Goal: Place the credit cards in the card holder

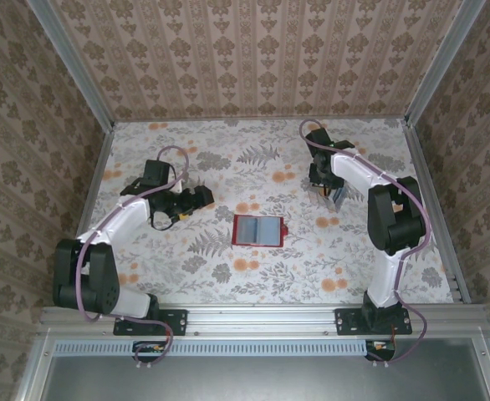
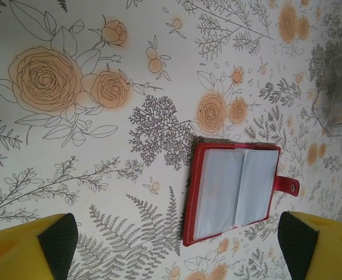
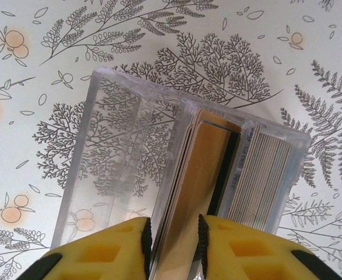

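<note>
Lying open and flat on the floral worktop (image 1: pixel 186 276), the red card holder (image 1: pixel 257 230) sits near the middle, a little toward the near edge, with its greyish see-through pockets facing up. In the left wrist view its snap tab sticks out from one long side, and no card is visible in the pockets.

The left claw (image 1: pixel 196 199) is just left of the card holder and apart from it. Its yellow fingers (image 2: pixel 42 248) are spread wide, released and holding nothing, and the holder shows between them.

The credit cards (image 3: pixel 264 181) are well apart from the holder, to its right and farther back. They stand on edge in a small clear plastic box (image 3: pixel 101 175), packed toward one end, while the other end of the box is bare and shows the worktop pattern through it.

The right claw (image 3: pixel 174 248) is down at this box. Its two yellow fingers are drawn fairly close together on either side of one or a few cards at the edge of the stack. A tan, shiny card face fills the gap between the pads. I cannot tell whether the pads are actually pressing on the cards or only bracketing them.
</note>
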